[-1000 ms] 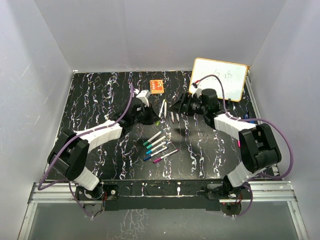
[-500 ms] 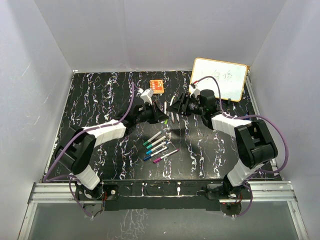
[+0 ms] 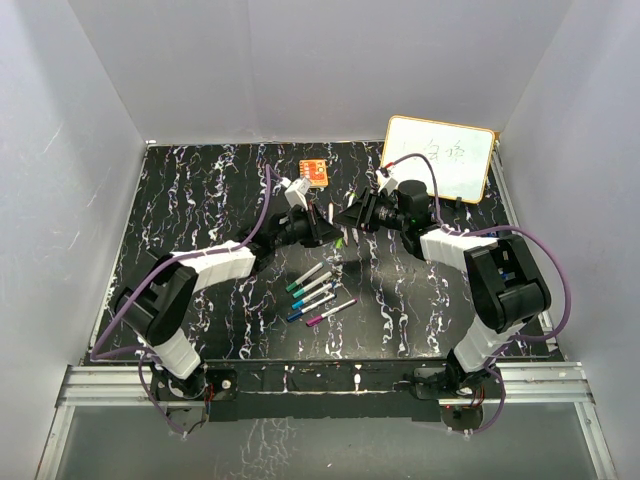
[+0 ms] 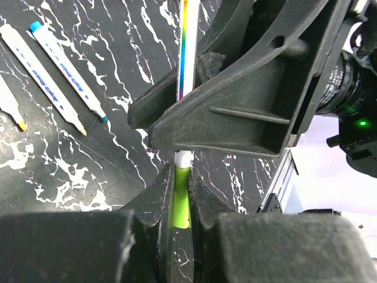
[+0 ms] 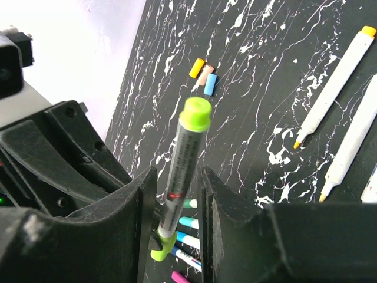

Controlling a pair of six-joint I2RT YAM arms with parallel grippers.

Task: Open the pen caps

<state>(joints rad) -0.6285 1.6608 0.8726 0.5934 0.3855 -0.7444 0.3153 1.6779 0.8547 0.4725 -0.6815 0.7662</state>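
Black stone-look worktop (image 3: 200, 200), veined in white, carries everything, with a whiteboard (image 3: 440, 158) leaning at its far right corner and a small orange block (image 3: 314, 172) near the far edge. Both arms reach in toward the middle, and their ends meet nose to nose just nearer than that block.

The right tool (image 5: 177, 174) is open round the barrel of one pen (image 5: 184, 153), held up off the worktop. The left tool (image 4: 180, 183) faces it and is pressed tight on the lime cap (image 4: 181, 203) at the pen's other end, so the pen bridges the two. In the left wrist view a short white stretch of pen shows between the cap and the right tool's black fingers (image 4: 235, 112). Whether the cap has come free of the pen, I cannot tell.

The pen has a pale grey-white barrel with small print, a rainbow stripe down one side, and a lime plug at the end away from the cap.

On the worktop nearer the arm bases lies a loose row of capped pens (image 3: 318, 295) with green, teal, blue and magenta ends. A few uncapped pens (image 5: 333, 88) lie apart from them, their coloured tips bare. Three loose caps (image 5: 203, 75), yellow, pinkish and blue, sit touching in a little cluster.
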